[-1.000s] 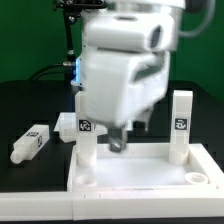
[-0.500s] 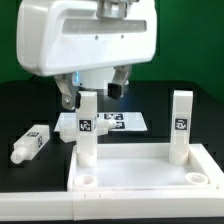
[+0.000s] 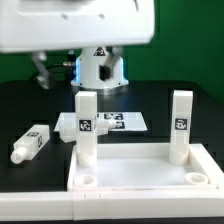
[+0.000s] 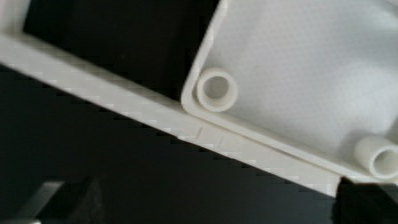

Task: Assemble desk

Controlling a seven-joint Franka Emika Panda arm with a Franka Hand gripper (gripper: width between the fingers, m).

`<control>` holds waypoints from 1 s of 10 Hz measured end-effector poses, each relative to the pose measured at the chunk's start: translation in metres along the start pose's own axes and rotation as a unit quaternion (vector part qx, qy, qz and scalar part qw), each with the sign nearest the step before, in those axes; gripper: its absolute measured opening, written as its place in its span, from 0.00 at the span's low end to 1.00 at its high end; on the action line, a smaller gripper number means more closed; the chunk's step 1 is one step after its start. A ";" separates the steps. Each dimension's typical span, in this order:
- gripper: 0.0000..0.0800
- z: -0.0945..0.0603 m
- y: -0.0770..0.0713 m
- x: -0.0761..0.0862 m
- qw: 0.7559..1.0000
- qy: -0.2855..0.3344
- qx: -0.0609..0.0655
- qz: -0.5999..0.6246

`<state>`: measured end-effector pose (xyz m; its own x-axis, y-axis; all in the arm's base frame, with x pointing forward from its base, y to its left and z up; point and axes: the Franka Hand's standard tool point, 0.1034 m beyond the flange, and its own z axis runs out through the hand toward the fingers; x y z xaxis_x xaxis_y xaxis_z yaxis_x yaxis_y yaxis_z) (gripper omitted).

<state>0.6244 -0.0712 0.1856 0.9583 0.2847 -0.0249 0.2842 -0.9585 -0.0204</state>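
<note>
The white desk panel (image 3: 140,178) lies at the front with its rim up. Two square legs stand upright in its far corners, one (image 3: 87,135) on the exterior view's left and one (image 3: 181,125) on the right. A third leg (image 3: 30,143) lies loose on the black table to the left. My gripper (image 3: 60,68) hangs high above the left part of the scene, open and empty; only one dark finger (image 3: 41,72) shows clearly. The wrist view looks down on the panel's rim (image 4: 214,130) and two round holes (image 4: 215,90); the gripper (image 4: 205,205) has nothing between its fingers.
The marker board (image 3: 118,122) lies flat behind the panel. The robot's white base (image 3: 101,68) stands at the back, in front of a green backdrop. The table is black.
My gripper has risen from beside the left upright leg and moved up and to the exterior view's left, still open. The legs and panel have not moved.
</note>
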 end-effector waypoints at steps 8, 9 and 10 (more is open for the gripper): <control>0.81 0.025 0.003 -0.073 0.981 0.001 0.032 0.190; 0.81 0.040 -0.002 -0.093 0.978 -0.019 0.041 0.204; 0.81 0.044 -0.009 -0.097 0.977 -0.017 0.040 0.209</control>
<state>0.5277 -0.0901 0.1445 0.9882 -0.1299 -0.0816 -0.1363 -0.9875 -0.0789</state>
